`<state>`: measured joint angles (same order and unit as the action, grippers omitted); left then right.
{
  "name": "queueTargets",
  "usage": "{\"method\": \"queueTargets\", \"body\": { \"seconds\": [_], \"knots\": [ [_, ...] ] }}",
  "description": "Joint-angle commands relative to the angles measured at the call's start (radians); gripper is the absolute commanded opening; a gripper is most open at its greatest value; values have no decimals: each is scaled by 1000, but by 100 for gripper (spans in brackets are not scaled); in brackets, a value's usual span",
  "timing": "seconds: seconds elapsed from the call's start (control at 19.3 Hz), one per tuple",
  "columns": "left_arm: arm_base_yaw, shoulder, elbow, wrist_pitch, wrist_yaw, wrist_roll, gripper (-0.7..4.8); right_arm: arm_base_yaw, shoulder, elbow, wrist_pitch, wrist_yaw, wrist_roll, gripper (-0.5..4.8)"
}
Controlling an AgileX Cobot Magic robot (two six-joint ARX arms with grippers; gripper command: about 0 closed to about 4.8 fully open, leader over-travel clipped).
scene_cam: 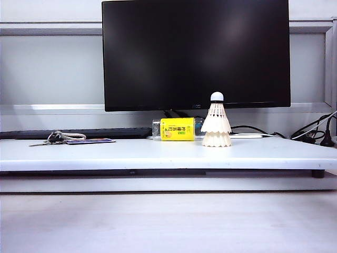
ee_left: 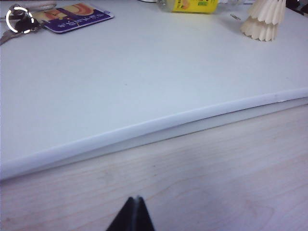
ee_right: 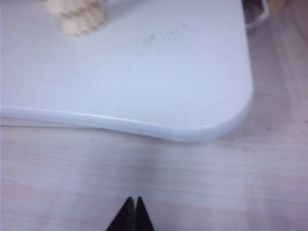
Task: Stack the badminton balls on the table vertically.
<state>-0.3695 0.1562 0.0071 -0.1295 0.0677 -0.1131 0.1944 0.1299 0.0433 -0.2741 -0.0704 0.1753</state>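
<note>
Exterior view, badminton balls stacked upright on table, left gripper and right gripper clenched empty over wood-grain surface.

Cream-white badminton balls with ribbed skirts, a white cork tip and a thin black band on the upper one. Pale white table; light wood-grain surface below. Clear bottle wrapped in a yellow label with dark print. Black monitor, dark keyboard. Purple card with orange and cream lettering, beside silvery keys. Black fingertips on left gripper and right gripper, pressed together.
</note>
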Motion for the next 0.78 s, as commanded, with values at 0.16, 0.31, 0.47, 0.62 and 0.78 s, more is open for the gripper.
{"method": "queueTargets", "body": {
  "seconds": [0.16, 0.31, 0.47, 0.62, 0.78],
  "knots": [
    [0, 0, -2, 13, -30, -3, -6, 0, 1, -6, 8, 59, 8, 11],
    [-1, 0, -2, 8, -18, -3, -6, 0, 0, -6, 9, 25, 8, 13],
    [-1, 0, -2, 8, -20, -3, -6, 0, 0, -6, 10, 27, 11, 13],
    [-1, 0, -2, 8, -19, -3, -6, -1, 0, -6, 10, 27, 11, 13],
    [-1, 0, -2, 8, -19, -3, -6, -1, 0, -6, 10, 27, 11, 13]
  ]
}}
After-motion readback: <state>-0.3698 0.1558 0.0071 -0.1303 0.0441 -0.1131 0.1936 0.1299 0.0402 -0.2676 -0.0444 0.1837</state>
